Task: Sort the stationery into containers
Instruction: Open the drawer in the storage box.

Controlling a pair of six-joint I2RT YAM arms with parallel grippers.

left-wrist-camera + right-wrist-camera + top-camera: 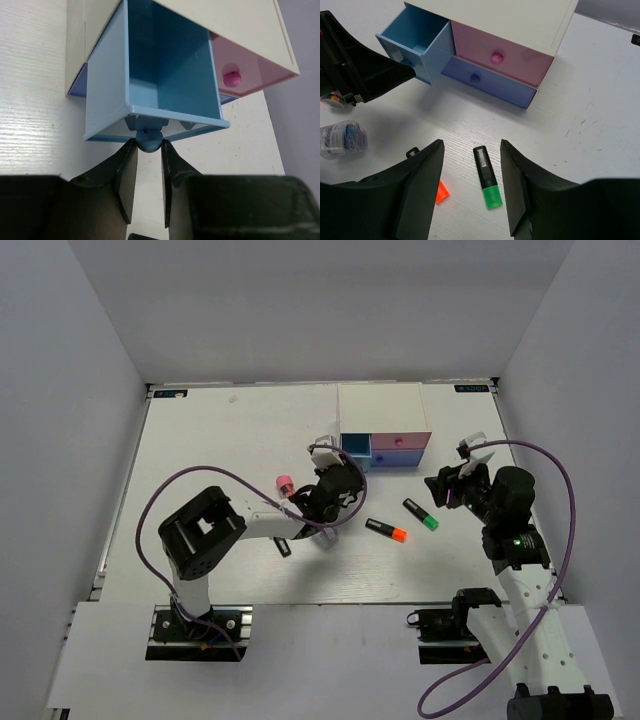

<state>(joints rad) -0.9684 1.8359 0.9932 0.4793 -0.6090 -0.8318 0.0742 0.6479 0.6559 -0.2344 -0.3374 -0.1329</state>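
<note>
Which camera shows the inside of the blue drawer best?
Left wrist: the open blue drawer fills the frame, its inside visible. Right wrist shows it angled, floor partly hidden; top external shows a small sliver.

Operator: Which items are obstructed in the right wrist view?
Technician: The orange marker (441,192) shows its two ends only; one jaw of the right gripper (471,145) covers the middle. The clear tub (342,141) is cut by the left edge, and its contents are blurred.
Operator: And elsewhere?
Technician: In the left wrist view, the lavender drawer (77,84) shows as slivers behind the blue drawer (165,65). In the top view, a small dark item (283,546) on the counter (200,440) is too small to identify.
</note>
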